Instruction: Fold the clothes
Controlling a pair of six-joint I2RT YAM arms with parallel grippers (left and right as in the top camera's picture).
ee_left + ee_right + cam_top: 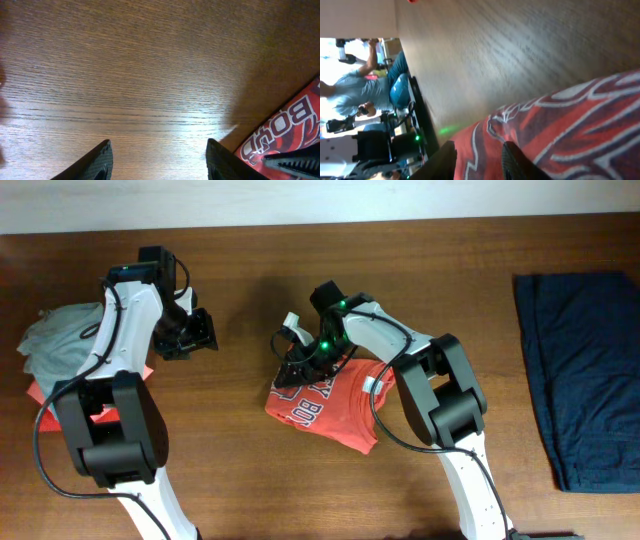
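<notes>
We look straight down on the desk (250,480); both wrist cameras sit close above it, sharing the orange-red T-shirt (335,408).

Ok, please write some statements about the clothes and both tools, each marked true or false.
1. The left tool hangs open over the brown wooden table. True.
2. The orange-red cotton T-shirt with grey-white lettering lies at the table's right edge. False: it lies near the middle.
3. The right tool is down at this T-shirt. True.
4. The crumpled grey garment lies on the flat navy garment. False: it lies on a salmon garment at the left; the navy one lies apart, at the right.
</notes>
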